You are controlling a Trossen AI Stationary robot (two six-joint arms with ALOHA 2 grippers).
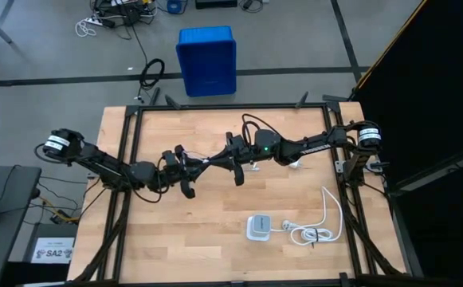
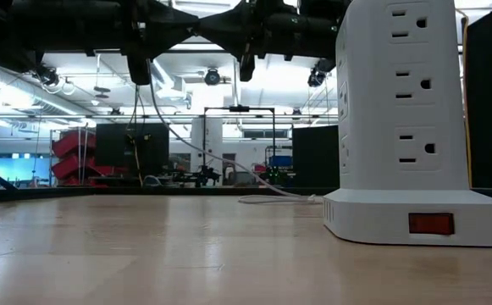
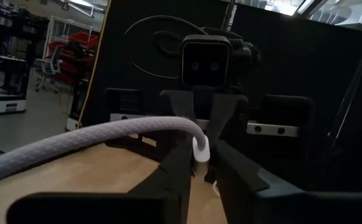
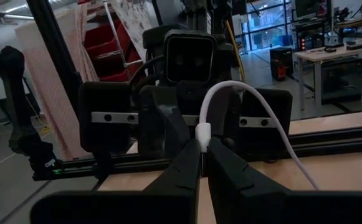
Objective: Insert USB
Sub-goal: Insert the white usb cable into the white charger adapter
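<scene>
The USB cable [image 4: 265, 118] hangs above the table's [image 1: 175, 239] middle, one plug pinched in the right gripper [image 4: 203, 152], the left gripper's fingers partly open at that same plug.

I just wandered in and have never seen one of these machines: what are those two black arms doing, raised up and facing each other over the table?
The two arms meet above the middle of the wooden table. Both are at one end of a thin white USB cable: the right gripper is shut on a small white plug, and the left gripper is partly open at the same plug. A white power strip tower stands on the table nearer the right arm, its own cord lying beside it. Nothing is plugged in yet.
</scene>
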